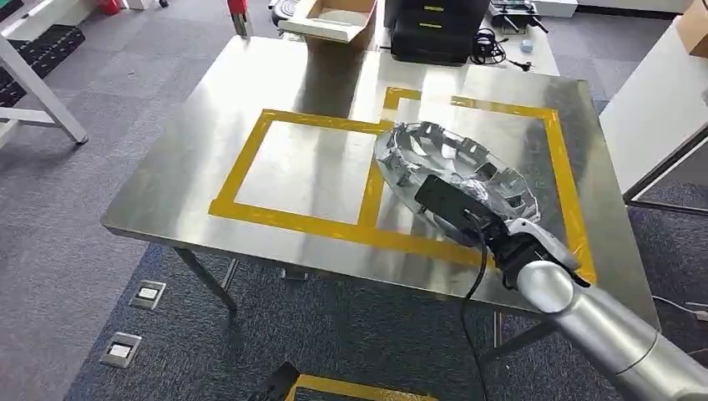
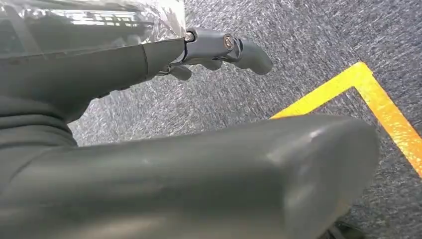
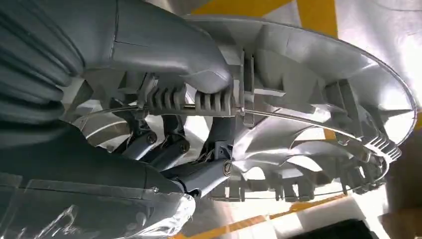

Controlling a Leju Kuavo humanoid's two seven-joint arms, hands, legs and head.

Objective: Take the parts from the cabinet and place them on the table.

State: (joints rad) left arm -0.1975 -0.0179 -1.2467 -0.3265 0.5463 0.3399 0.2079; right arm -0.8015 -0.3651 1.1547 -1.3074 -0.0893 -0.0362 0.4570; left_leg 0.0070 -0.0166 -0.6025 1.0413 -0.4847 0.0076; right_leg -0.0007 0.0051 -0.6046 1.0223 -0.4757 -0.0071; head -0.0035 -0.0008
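Your right hand [image 1: 511, 243] grips the silver wheel cover [image 1: 455, 167] by its near rim, holding it tilted over the steel tabletop [image 1: 200, 167], above the right-hand square of yellow tape [image 1: 561, 167]. Your left hand [image 2: 219, 47] hangs over grey carpet [image 2: 308, 45], fingers loosely apart, holding nothing.

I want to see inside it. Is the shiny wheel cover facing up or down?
Up. The wheel cover shows its ribbed hollow inside, tilted, gripped by the right hand.
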